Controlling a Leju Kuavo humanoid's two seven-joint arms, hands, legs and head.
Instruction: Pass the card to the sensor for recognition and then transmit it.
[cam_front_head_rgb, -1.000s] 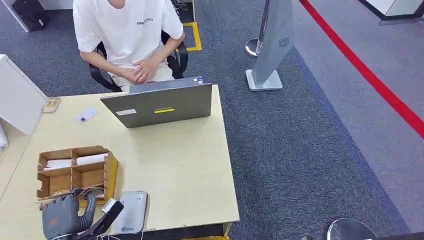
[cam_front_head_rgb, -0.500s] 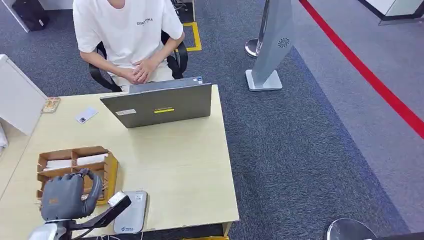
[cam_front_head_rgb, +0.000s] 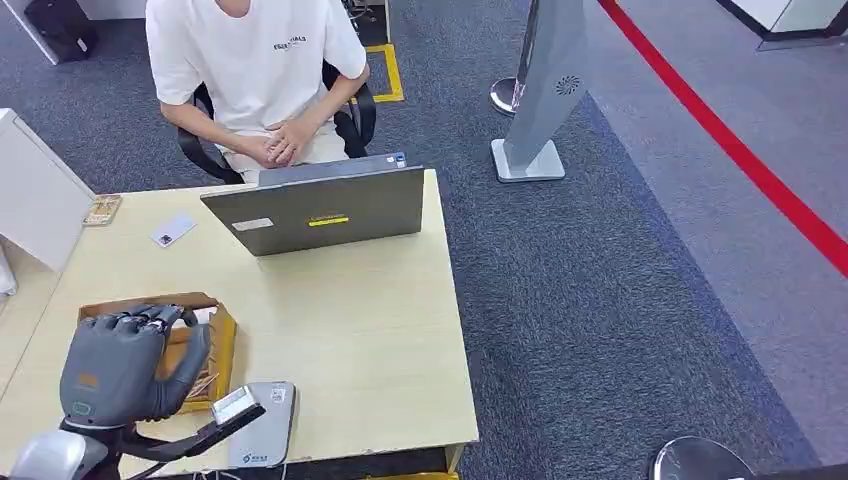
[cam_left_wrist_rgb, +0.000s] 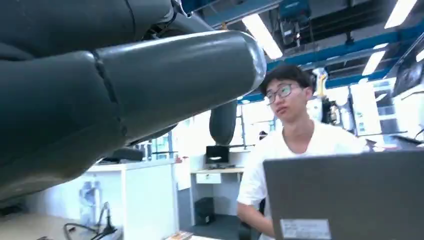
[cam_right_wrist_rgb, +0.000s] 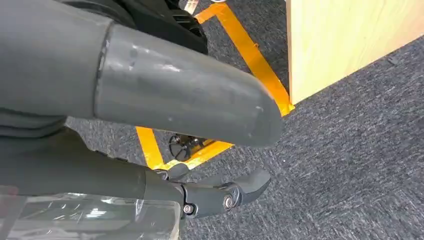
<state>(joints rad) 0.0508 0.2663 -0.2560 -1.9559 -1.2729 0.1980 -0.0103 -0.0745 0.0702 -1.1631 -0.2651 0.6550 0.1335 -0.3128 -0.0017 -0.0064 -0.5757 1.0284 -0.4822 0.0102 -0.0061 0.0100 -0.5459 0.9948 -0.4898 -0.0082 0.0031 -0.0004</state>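
Lower left of frame: brown wooden compartment box (cam_front_head_rgb: 218, 340) on pale worktop (cam_front_head_rgb: 360, 330), contents hidden beneath left robot hand (cam_front_head_rgb: 125, 365), fingers bent, holding nothing. Grey flat card sensor (cam_front_head_rgb: 265, 425) at near edge. Right robot hand (cam_right_wrist_rgb: 150, 115): grip indeterminable.

A person in a white shirt (cam_front_head_rgb: 255, 60) sits on a black chair (cam_front_head_rgb: 355, 115) behind the wooden table (cam_front_head_rgb: 370, 330), hands together. A grey laptop (cam_front_head_rgb: 320, 208) stands open on the table, its back to us. A small white card lies near the far left corner. A grey stand (cam_front_head_rgb: 545, 90) is on the blue carpet (cam_front_head_rgb: 600, 300). A red line (cam_front_head_rgb: 740, 150) runs across the floor.
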